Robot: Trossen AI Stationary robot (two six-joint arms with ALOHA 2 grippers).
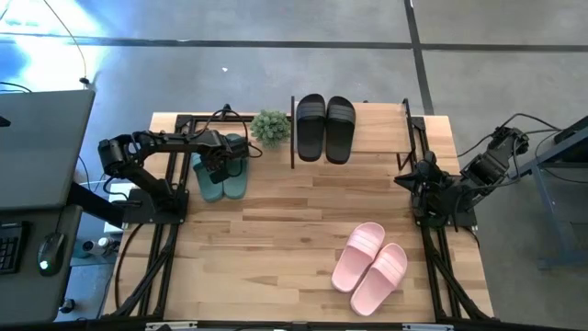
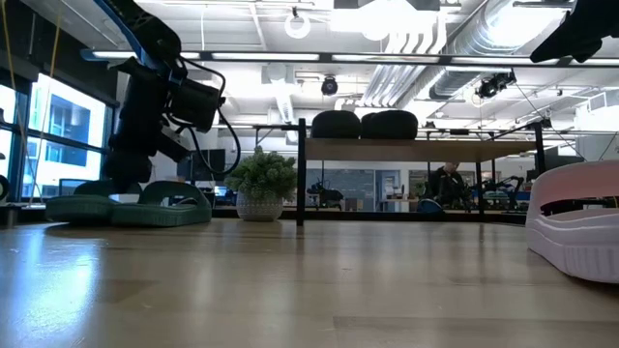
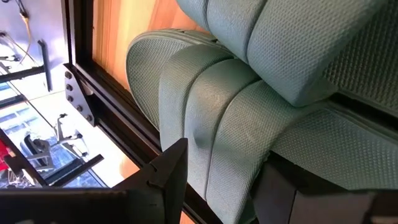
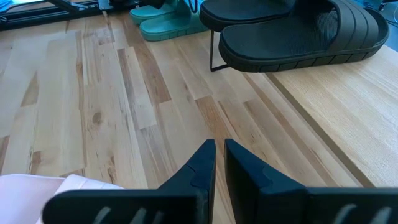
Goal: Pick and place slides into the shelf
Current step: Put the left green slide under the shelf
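Shelf point(image 1: 372, 138) with its pale plank and thin black posts already holds the black slides point(image 1: 324, 127). Pink pair point(image 1: 369, 267) sits on the table point(image 1: 276, 230) by the right gripper point(image 1: 411, 180) — fingers shut, empty. Left gripper point(image 1: 223, 158) is still part open around the textured teal pair point(image 1: 223, 175).

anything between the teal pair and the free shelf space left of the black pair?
Yes. The potted plant sits at the shelf's left end, between the teal slides and the black slides already on the board. The left gripper is down on the teal pair.
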